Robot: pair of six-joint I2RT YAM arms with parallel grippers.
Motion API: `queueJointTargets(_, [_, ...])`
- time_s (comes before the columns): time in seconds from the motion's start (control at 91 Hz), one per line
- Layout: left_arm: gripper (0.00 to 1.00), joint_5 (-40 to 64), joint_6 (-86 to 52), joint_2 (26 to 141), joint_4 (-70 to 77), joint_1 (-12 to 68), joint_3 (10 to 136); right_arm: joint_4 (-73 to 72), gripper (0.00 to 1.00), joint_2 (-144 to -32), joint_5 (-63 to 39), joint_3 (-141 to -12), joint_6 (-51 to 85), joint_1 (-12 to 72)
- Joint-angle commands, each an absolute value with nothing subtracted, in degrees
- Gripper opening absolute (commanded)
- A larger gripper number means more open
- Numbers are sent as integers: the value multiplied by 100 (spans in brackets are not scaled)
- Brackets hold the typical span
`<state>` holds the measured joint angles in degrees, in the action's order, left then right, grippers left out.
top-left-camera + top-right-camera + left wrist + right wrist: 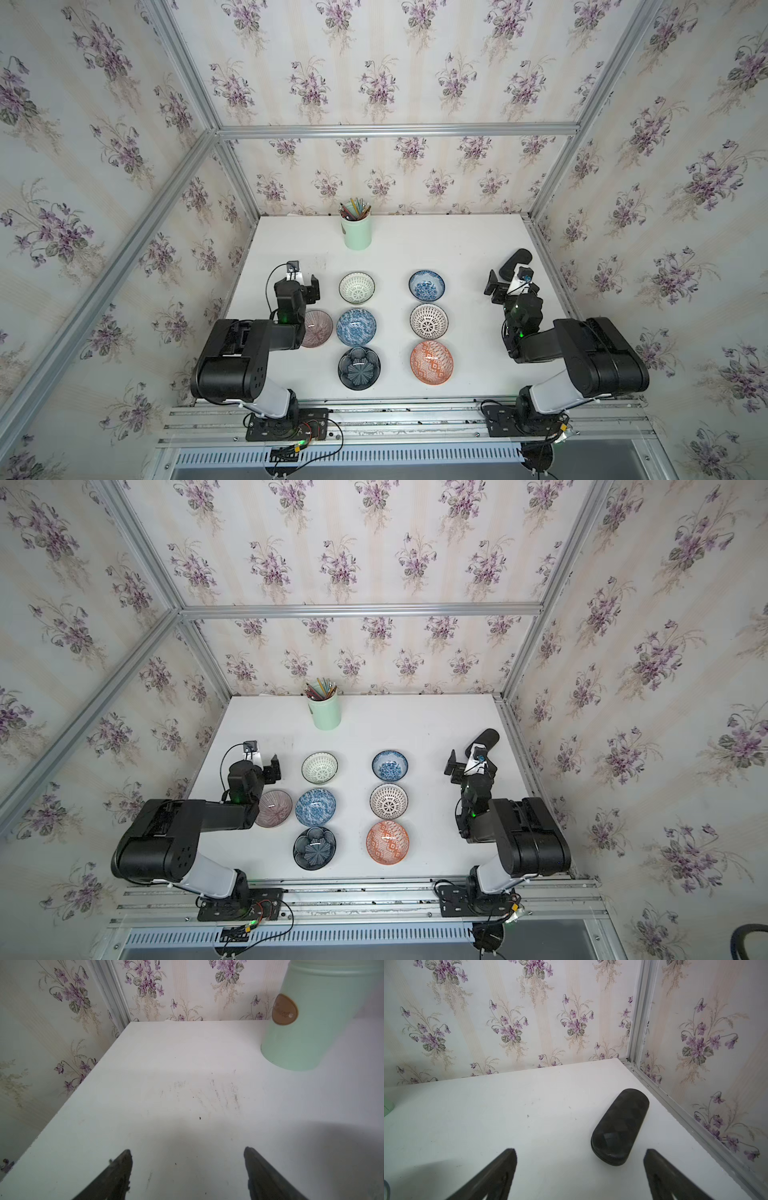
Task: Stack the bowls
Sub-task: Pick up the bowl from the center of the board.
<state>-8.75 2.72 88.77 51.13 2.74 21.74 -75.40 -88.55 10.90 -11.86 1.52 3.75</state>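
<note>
Since both are hanging wide open and empty, the left gripper (188, 1151) and right gripper (580, 1152) are gripping nothing. All seven bowls are sitting apart on the table (469, 249), none stacked yet.

Nearest, the dark bowl (359, 368) and orange bowl (431, 362) are looking glazed and slick, so I'm guessing a rim pinch is risking a slip or a chip. The pink bowl (322, 328) is lying partly under the left arm, just beside the blue bowl (356, 327), so a reach there is risking a knock.

The dotted bowl (429, 321), green bowl (356, 287) and small blue bowl (426, 285) are seeming narrower and deeper, so a bad stacking order is inviting wobble.

Farthest, the smooth mint cup (356, 232) and the rounded, textured black case (619, 1126) are sitting clear of the bowls.
</note>
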Motion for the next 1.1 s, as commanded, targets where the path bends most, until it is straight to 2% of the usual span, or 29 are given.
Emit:
queueJointTargets(0.0, [85, -835, 299, 8886, 5269, 272, 2180, -7631, 100, -8839, 1069, -1175, 163, 373])
queueJointTargets(0.868, [85, -849, 303, 8880, 5276, 272, 2171, -7623, 100, -8846, 1055, -1183, 167, 377])
queueJointTargets(0.934, [85, -1601, 216, 8801, 5300, 392, 2159, -7620, 100, -8835, 1075, -1175, 160, 378])
queueJointTargets(0.956, [95, -1651, 166, 8737, 5238, 434, 2122, -7644, 100, -8829, 1135, -1164, 159, 378])
queueJointTargets(0.978, [98, -1615, 156, 8655, 5227, 449, 2064, -7663, 100, -8803, 1301, -1165, 196, 389])
queueJointTargets(1.033, [100, -1418, 347, 8569, 5587, 510, 1879, -7369, 100, -8595, 1528, -1142, 315, 421])
queueJointTargets(1.088, [100, -2125, 547, 8273, 5653, 791, 1790, -7230, 100, -8327, 1642, -1188, 197, 500])
